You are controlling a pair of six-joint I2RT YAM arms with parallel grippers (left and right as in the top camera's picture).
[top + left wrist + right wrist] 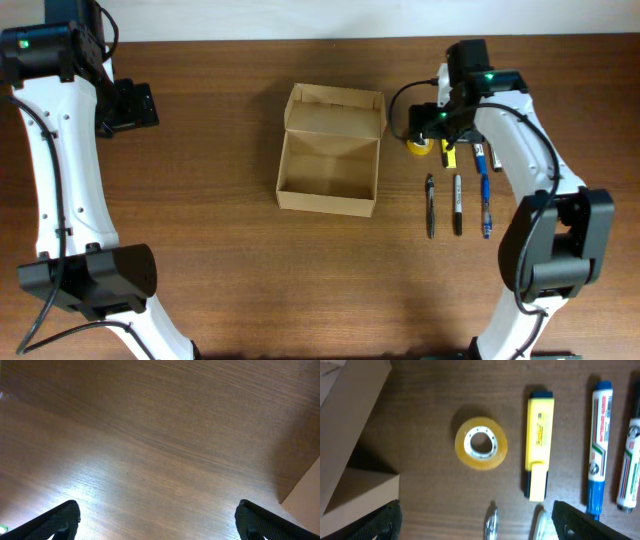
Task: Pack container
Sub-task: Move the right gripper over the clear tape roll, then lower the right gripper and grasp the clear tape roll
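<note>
The tan cardboard container [329, 150] sits open at the table's middle, its flap lid folded back toward the far side; it looks empty. Its corner shows in the right wrist view [350, 435]. To its right lie a yellow tape roll [420, 147] [480, 443], a yellow highlighter [539, 445], a blue marker [599, 445], another marker [630, 460] and several pens [457, 205]. My right gripper [475, 525] is open above the tape roll and pen tips, holding nothing. My left gripper [157, 522] is open over bare wood at the far left.
The wooden table [220, 250] spreads around the box. The box edge shows at the right of the left wrist view [307, 492]. The row of pens lies parallel between the box and the right arm's base [555, 250].
</note>
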